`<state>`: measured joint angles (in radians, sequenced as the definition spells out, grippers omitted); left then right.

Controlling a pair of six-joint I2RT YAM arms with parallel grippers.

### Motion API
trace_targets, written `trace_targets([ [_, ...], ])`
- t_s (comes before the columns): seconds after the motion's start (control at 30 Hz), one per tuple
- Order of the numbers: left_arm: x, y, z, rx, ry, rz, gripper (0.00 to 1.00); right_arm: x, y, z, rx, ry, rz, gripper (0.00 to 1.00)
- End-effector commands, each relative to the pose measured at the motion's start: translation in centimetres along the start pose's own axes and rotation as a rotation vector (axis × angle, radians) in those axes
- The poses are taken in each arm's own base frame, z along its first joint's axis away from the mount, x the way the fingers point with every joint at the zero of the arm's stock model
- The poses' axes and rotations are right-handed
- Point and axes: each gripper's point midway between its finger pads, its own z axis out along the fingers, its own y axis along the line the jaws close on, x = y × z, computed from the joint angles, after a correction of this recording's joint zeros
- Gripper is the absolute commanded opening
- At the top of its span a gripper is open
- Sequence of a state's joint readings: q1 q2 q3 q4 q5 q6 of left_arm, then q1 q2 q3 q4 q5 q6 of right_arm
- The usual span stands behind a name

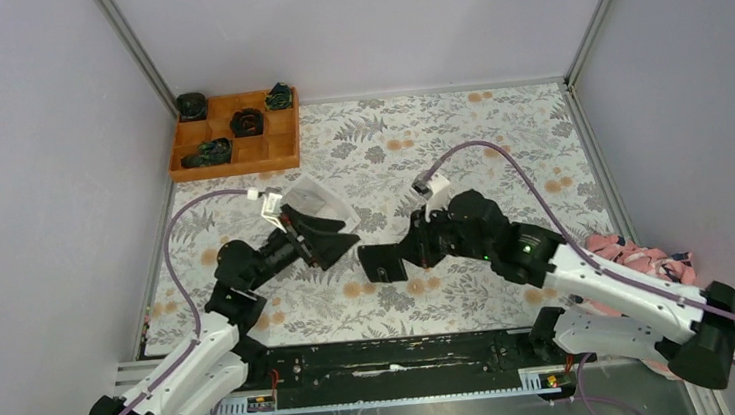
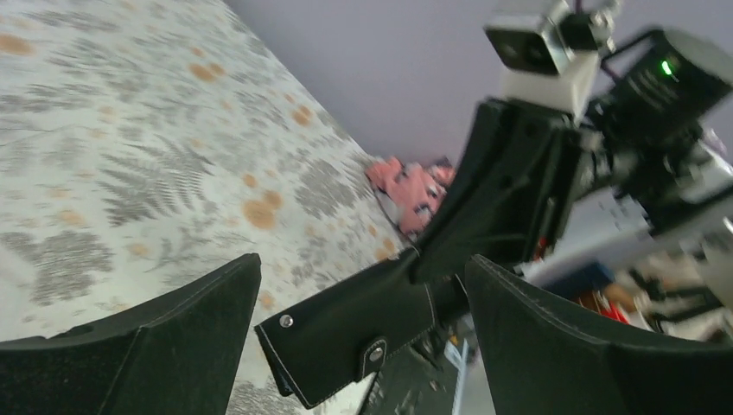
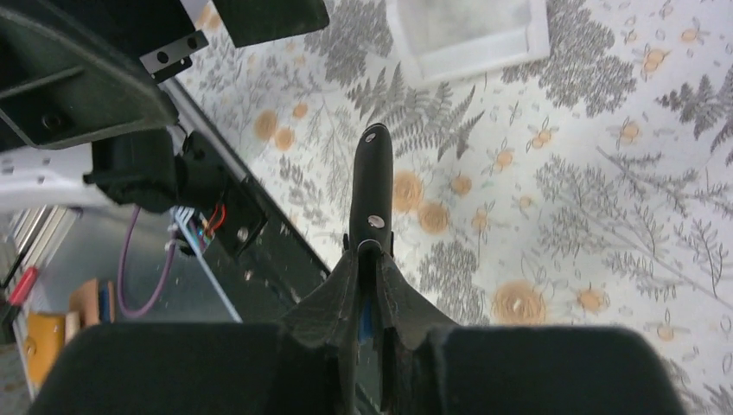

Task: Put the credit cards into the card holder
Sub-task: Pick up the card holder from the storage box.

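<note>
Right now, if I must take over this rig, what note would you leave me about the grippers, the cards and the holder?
left gripper: open, empty, facing the card holder.
right gripper: shut on the card holder, which is folded and held edge-on over the table.
credit cards: none clearly visible; the contents of the white tray are too blurred to tell.
Done: holder is in hand.
Left: open it, fetch each card, insert it.

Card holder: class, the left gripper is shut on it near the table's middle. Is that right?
No: the right gripper is shut on the card holder, as the right wrist view shows; the left gripper stands open. The rest holds.
</note>
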<state>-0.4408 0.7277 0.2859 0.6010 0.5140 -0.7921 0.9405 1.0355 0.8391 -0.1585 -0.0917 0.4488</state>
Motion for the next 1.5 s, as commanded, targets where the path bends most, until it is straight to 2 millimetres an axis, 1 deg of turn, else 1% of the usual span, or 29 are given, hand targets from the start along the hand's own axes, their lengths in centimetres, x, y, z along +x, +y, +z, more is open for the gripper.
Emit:
trace_targets([
  [0.0,2.2,-5.6,0.4,0.228,0.144,0.09,0.94,0.9,1.6,-3.7,-0.087,0.032,-0.028,0.0],
  [0.07,4.1,-6.7,0.7,0.259,0.218,0.097,0.92,1.2,1.8,-5.1,-0.1,0.035,-0.027,0.0],
  [0.17,6.9,-8.2,1.1,0.293,0.32,0.116,0.91,1.9,1.9,-6.6,-0.106,0.061,-0.028,0.0],
  [0.2,7.8,-8.5,1.2,0.293,0.357,0.124,0.91,2.1,1.9,-7.0,-0.109,0.07,-0.027,0.0],
  [0.3,9.6,-8.5,1.7,0.268,0.434,0.158,0.91,2.7,2.1,-7.9,-0.122,0.092,-0.022,0.0],
  [0.37,9.9,-8.5,1.9,0.263,0.448,0.173,0.9,3.3,2.1,-8.5,-0.12,0.112,-0.019,0.0],
  [0.57,9.9,-8.3,2.1,0.258,0.468,0.217,0.9,4.2,2.8,-10.0,-0.169,0.144,-0.004,0.0],
  [0.7,10.6,-8.1,2.3,0.267,0.508,0.231,0.9,4.8,3.3,-10.3,-0.195,0.176,0.0,0.0],
  [0.83,11.5,-8.2,2.4,0.299,0.557,0.219,0.89,5.1,3.5,-10.1,-0.213,0.203,0.005,0.0],
  [1.03,12.3,-8.7,2.4,0.343,0.606,0.198,0.88,4.6,4.0,-9.7,-0.233,0.2,-0.006,0.0],
  [1.27,13.0,-9.8,2.3,0.411,0.664,0.169,0.85,4.3,4.4,-8.8,-0.244,0.21,-0.014,0.0],
  [1.47,14.1,-9.4,1.8,0.416,0.725,0.162,0.83,3.7,4.6,-8.3,-0.245,0.21,-0.026,0.0],
])
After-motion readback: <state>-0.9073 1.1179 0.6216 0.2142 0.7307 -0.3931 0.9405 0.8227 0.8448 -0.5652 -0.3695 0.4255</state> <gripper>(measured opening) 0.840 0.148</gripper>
